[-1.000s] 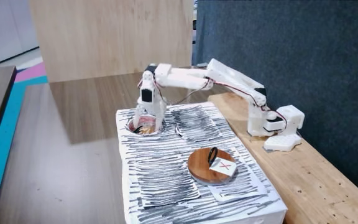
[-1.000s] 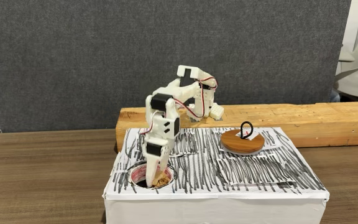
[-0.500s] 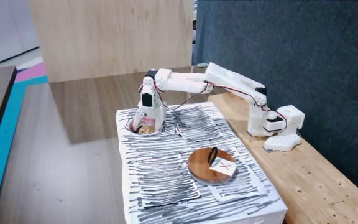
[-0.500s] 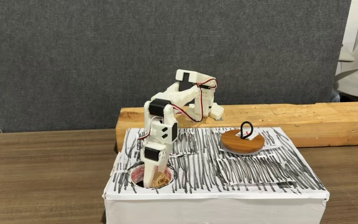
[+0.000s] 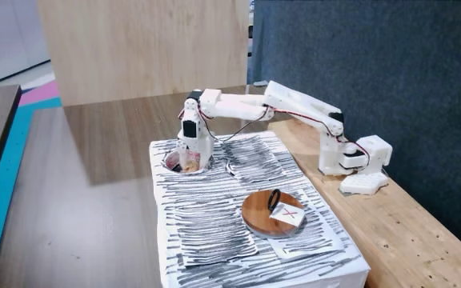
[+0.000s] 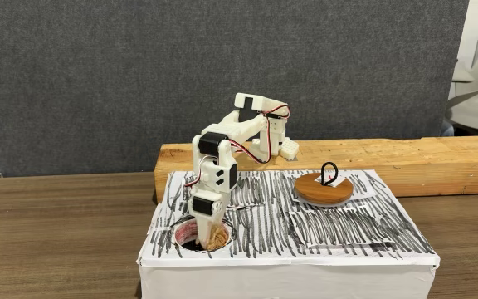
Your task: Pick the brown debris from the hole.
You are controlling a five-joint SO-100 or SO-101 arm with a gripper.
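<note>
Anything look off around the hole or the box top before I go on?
Nothing stands out. The gripper reaches down into the hole beside the brown debris. The wooden disc with its red X card lies flat on the striped box.

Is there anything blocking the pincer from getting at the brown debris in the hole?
Nothing visible. The pincer already reaches down into the hole, right beside the debris. The wooden disc sits well off to the right.

Lab or office test corner: grey felt partition (image 6: 98,75), wood-laminate table (image 6: 56,224), scribble-papered box (image 6: 289,249), timber beam (image 6: 405,158).
</note>
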